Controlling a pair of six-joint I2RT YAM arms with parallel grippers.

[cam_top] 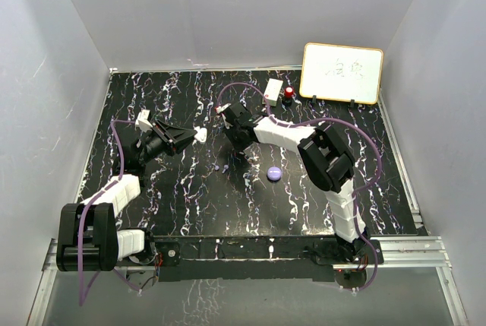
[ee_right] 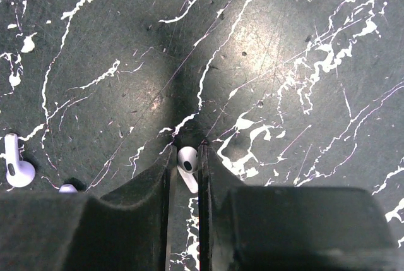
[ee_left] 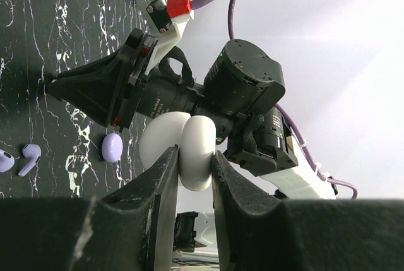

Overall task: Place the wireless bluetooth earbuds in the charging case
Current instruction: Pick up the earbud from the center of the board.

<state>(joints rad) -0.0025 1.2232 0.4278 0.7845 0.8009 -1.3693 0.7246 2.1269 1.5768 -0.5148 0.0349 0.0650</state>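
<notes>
Overhead: left gripper (cam_top: 196, 135) held the white charging case (cam_top: 202, 134) over the table (cam_top: 190, 204), purple case (cam_top: 274, 174) lying mid-table | left wrist: jaws pinched that case (two rounded lobes showing), purple earbuds (ee_left: 28, 157) on the table beyond | right wrist: right gripper (ee_right: 187, 152) clamped a white earbud (ee_right: 187, 162), second white earbud (ee_right: 16, 167) lying left.

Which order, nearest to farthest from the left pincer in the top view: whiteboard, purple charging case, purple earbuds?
1. purple earbuds, just right of and below the left pincer in this view.
2. purple charging case, mid-table, farther right.
3. whiteboard, at the far right corner.
</notes>
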